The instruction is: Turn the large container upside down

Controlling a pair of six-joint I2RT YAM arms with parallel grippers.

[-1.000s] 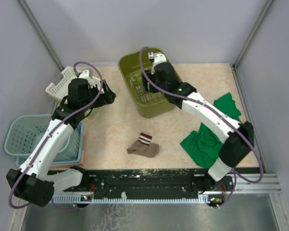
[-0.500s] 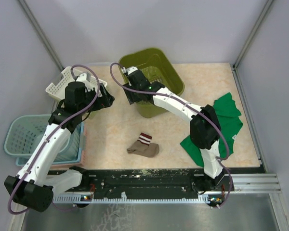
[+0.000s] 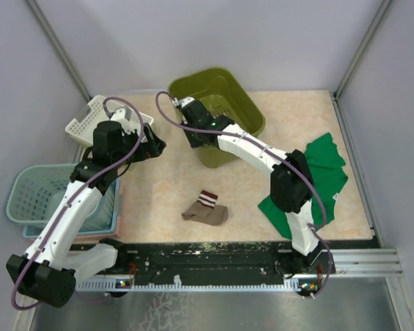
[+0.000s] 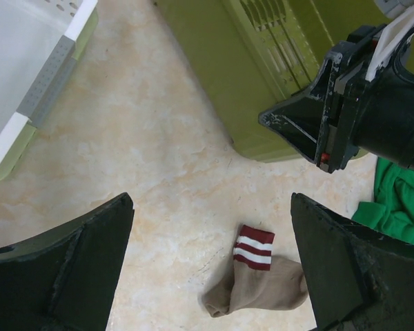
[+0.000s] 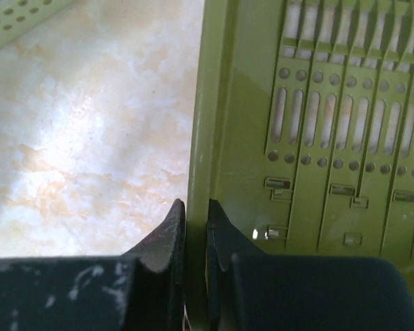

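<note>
Find bin (image 3: 221,103) at back centre of surface (image 3: 159,193), mouth up, not yet inverted. Note right fingers (image 5: 176,224) pinched narrow on its left edge, one finger on each side of the wall. Note left fingers (image 4: 90,241) spread wide, holding nothing, hovering over bare surface just left of bin and apart from it. See sock (image 3: 205,209) lying in front of bin, well apart. See green cloth (image 3: 300,193) crumpled at right side. See white basket (image 3: 90,118) and blue basket (image 3: 34,193) at far left

White arms (image 3: 72,209), black joints (image 3: 109,138), purple cables (image 3: 139,141)
</note>
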